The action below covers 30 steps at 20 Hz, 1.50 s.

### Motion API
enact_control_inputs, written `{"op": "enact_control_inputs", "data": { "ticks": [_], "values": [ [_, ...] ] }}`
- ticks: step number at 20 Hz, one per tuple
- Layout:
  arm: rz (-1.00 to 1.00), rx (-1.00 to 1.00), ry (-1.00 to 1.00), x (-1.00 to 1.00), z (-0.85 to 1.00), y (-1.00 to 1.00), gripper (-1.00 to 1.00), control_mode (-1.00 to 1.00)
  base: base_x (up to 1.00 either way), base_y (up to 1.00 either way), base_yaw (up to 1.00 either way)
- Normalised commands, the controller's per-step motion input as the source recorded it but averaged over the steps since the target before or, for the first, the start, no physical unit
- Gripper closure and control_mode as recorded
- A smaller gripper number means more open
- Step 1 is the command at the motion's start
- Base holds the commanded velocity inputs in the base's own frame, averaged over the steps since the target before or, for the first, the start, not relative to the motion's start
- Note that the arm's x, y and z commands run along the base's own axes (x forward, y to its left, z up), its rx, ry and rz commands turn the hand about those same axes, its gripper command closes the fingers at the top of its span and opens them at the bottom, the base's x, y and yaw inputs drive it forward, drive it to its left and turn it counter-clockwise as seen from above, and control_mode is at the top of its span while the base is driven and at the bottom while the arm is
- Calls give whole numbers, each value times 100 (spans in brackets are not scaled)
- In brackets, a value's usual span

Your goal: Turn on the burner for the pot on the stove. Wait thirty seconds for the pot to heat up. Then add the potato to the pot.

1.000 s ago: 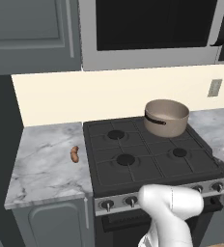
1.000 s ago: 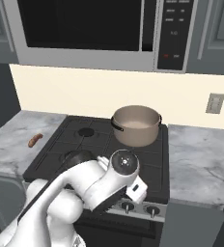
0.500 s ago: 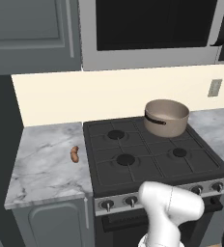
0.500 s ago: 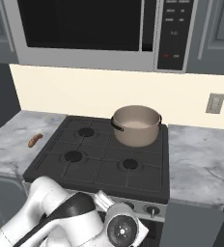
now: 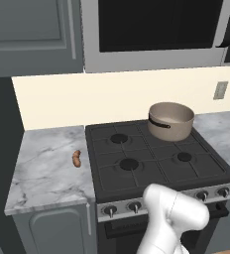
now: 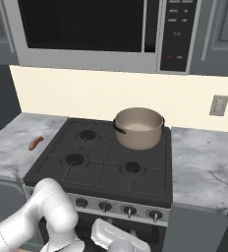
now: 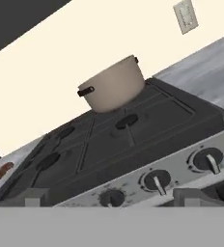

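Observation:
The tan pot (image 5: 170,120) stands on the back right burner of the black stove (image 5: 151,154), its dark handle facing front left. It is also in the right base view as the pot (image 6: 138,128) and in the hand view as the pot (image 7: 114,86). The small orange-brown potato (image 5: 77,158) lies on the marble counter left of the stove, seen too as the potato (image 6: 36,142). My gripper (image 7: 113,200) hangs low in front of the silver knob panel, open, with nothing between its fingertips (image 7: 35,197). Three knobs (image 7: 156,179) sit just ahead of it.
A microwave (image 6: 86,29) hangs above the stove. Marble counter (image 6: 204,162) continues on the right, with a wall outlet (image 6: 217,105) above it. My white arm (image 5: 171,218) rises in front of the oven door. A grey cabinet (image 5: 32,34) hangs at upper left.
My arm has swung down from above the front burners to below the stove's front edge. Pot and potato have not moved.

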Motion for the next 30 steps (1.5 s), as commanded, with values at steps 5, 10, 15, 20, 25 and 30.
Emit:
{"op": "enact_control_inputs", "data": {
  "ticks": [5,10,15,20,25,30],
  "values": [
    [6,-7,-33,0,-36,0,-100,-100,0,0,0],
    [0,-10,-20,0,-34,1,-100,-100,0,0,0],
    [0,-7,-17,7,-35,0,-100,-100,0,0,0],
    [0,-6,-11,10,-37,0,-100,-100,0,0,0],
    [0,-4,-13,10,-33,0,-100,-100,0,0,0],
    [1,0,-9,19,-15,-8,-100,-100,0,0,0]
  ]
}}
